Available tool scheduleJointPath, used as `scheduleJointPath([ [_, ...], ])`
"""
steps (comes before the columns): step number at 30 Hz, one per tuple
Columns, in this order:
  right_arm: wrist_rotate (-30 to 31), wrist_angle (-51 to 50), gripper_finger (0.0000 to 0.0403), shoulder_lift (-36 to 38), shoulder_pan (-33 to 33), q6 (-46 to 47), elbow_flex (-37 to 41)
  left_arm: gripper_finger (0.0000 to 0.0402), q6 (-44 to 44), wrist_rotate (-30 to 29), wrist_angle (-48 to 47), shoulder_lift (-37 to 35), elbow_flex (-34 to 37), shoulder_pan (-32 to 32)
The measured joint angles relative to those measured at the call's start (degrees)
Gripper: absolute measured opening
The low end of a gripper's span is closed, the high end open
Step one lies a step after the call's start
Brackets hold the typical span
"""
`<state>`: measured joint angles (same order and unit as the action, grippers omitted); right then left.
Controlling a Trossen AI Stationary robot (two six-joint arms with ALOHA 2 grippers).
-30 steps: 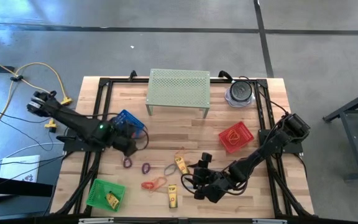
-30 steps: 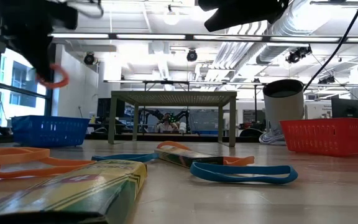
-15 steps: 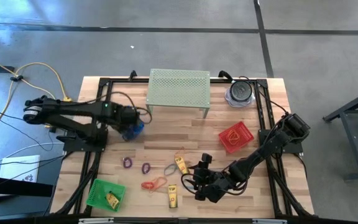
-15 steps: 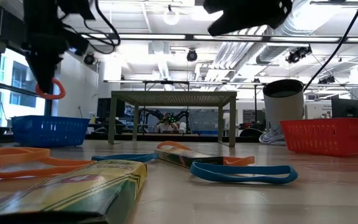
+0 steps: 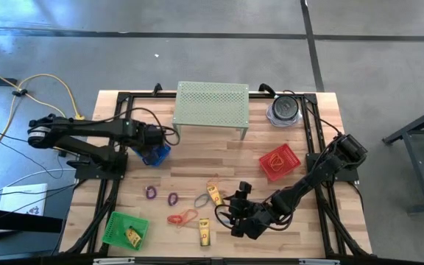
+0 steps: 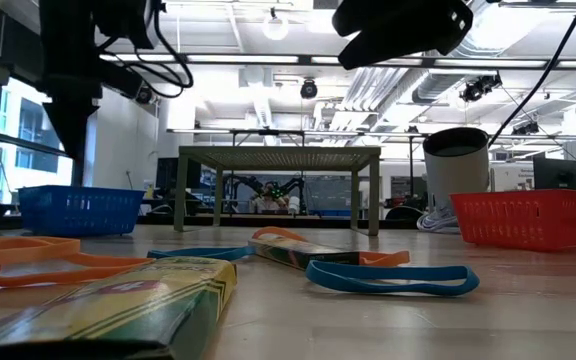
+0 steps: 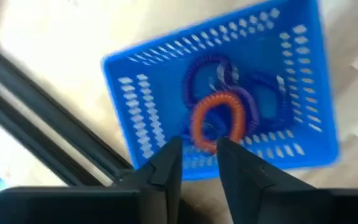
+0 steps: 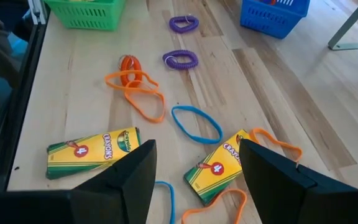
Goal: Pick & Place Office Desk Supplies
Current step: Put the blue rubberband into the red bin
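The fingers (image 7: 166, 163) of the left gripper (image 7: 194, 158) stand a narrow gap apart above the blue basket (image 7: 135, 124) and grip nothing: the orange coil loop (image 7: 215, 121) lies just past their tips on the basket floor, resting on a purple coil loop (image 7: 213, 71), free of both fingers. In the high view this left gripper (image 5: 155, 136) hangs over that blue basket (image 5: 155, 153) at the surface's (image 5: 227, 154) left rear. The right gripper (image 5: 235, 210) hovers low over the front of the surface with its fingers (image 8: 129, 168) about half open and empty; directly between and ahead of them lie a blue band (image 8: 196, 123), an orange band (image 8: 143, 96) and two yellow crayon boxes (image 8: 92, 151), one nearest each finger, with two more purple coils (image 8: 180, 60) farther off, near the green basket (image 8: 86, 12). By the look of them, the bands are light, soft and limp, lying flat on the wood, so a pinch across one strand at the loop's edge should serve best, though a thin strand may slip or stretch out of a loose grip. The coils look springy and thicker, easier to nip across the ring. The crayon boxes appear stiff, light card, best taken across the narrow width. A red basket (image 5: 279, 163) already holds orange loops.
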<state>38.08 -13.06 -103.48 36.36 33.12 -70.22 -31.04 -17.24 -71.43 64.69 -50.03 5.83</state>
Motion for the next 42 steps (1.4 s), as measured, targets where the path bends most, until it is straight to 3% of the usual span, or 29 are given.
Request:
scheduleJointPath([
  [5, 0.0, 0.5, 0.0217, 0.0, 0.0, 0.1, 0.0, 0.0113, -0.3, -6.2, 0.1, 0.0, 0.1, -0.9],
  [10, 0.1, 0.6, 0.0217, 0.0, -0.3, 0.1, 0.0, 0.0114, 1.9, -6.2, -1.1, 0.0, -0.8, -0.9],
  [14, -0.2, 1.2, 0.0217, 0.0, -0.4, 0.1, 0.0, 0.0115, 1.4, 0.4, -4.5, 0.0, -3.0, -0.9],
  [18, -0.3, 1.2, 0.0217, 0.0, -0.4, 0.1, 0.0, 0.0115, -0.5, 12.4, -3.1, 0.0, -4.2, -1.0],
  [22, -0.6, 1.1, 0.0217, 0.0, -0.4, 0.1, 0.0, 0.0115, 0.1, 20.8, 6.4, 0.0, -3.7, -4.2],
  [28, -0.9, 0.9, 0.0217, 0.0, 0.0, 0.3, 0.0, 0.0115, 3.0, 21.3, 24.1, 0.0, -3.3, -12.2],
  [36, -0.8, 0.3, 0.0217, 0.0, 0.0, 0.5, 0.0, 0.0115, 7.2, 9.3, 53.0, 3.5, 2.9, -25.3],
  [42, -0.6, -0.1, 0.0217, 0.0, 0.1, 1.8, 0.0, 0.0115, 9.5, 7.9, 67.7, 12.7, 4.7, -31.4],
])
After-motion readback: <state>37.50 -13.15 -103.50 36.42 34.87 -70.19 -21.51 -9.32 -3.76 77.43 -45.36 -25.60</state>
